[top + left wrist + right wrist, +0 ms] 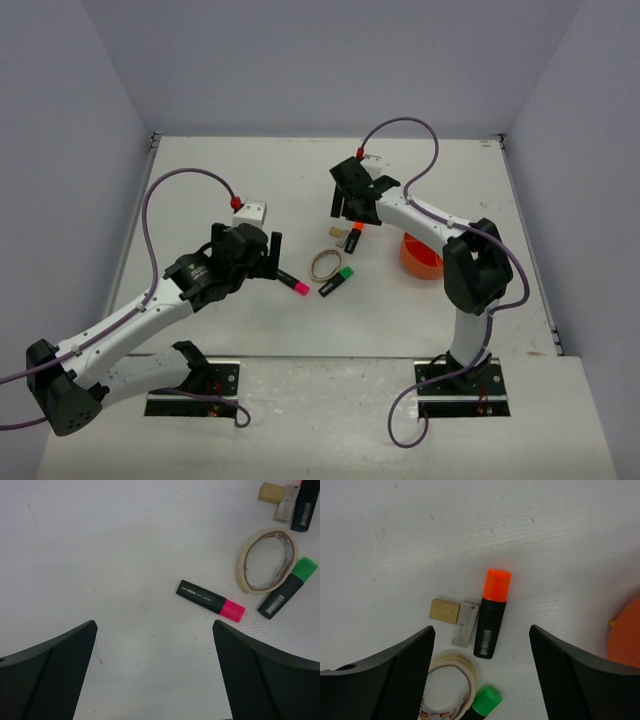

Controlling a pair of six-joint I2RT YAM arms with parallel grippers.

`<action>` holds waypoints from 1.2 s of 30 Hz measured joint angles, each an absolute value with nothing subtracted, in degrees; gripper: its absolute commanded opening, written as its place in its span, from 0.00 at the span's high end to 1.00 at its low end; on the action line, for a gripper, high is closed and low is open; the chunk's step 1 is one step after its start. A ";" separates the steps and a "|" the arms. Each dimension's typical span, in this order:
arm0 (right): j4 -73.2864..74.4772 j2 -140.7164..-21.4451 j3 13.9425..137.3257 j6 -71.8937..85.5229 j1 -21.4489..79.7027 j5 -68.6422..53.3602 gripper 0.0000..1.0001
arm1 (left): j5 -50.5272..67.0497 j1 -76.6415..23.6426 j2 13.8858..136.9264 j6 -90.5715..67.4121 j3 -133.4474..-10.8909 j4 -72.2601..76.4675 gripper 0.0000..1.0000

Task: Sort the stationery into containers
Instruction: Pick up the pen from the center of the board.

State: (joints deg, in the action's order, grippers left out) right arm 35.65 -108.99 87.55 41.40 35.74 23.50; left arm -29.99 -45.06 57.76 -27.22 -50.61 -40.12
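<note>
Stationery lies loose on the white table [200,180]; sorting looks barely begun.
Left gripper [154,626] is spread wide and empty by the pink-ended black highlighter [210,601]. Beyond it: green-ended black highlighter [288,588], tan band loop [267,560], small tan block [444,611], orange-ended black highlighter [491,614] under the right gripper [481,630], jaws parted, empty. Round orange plastic pot [420,256] is half hidden by the arm, contents unclear.

Barcode on orange highlighter [490,625], white print on pink highlighter [210,600] illegible

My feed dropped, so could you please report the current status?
Claws open, empty: left claw facing pink-ended highlighter, right claw over orange-ended highlighter. Crowding its side: tan block and pale block.
</note>
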 measured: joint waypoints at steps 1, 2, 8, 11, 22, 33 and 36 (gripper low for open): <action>36.19 -109.49 87.55 41.96 35.32 23.46 0.26 | -29.78 -45.06 57.54 -27.08 -50.61 -39.91 0.00; 36.41 -109.96 87.55 42.37 34.86 23.36 0.27 | -29.59 -45.06 57.34 -26.92 -50.61 -39.79 0.00; 36.58 -112.52 87.55 43.92 33.11 22.32 0.36 | -28.55 -45.06 56.95 -26.72 -50.61 -39.40 0.00; 36.56 -114.25 87.70 44.26 32.90 20.36 0.38 | -28.16 -45.06 56.72 -26.47 -50.48 -39.17 0.00; 36.55 -118.88 88.26 45.28 29.26 15.14 0.50 | -27.07 -45.06 54.91 -26.26 -49.91 -38.20 0.00; 37.43 -121.26 90.24 44.68 29.23 14.04 1.00 | -26.68 -45.06 54.61 -25.87 -49.91 -38.02 0.00; 37.71 -121.46 90.54 44.36 29.23 13.92 1.00 | -26.59 -45.06 54.61 -25.87 -49.91 -37.86 0.00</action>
State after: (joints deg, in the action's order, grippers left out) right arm 37.71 -121.46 90.54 44.36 29.23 13.92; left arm -26.59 -45.06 54.61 -25.87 -49.91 -37.86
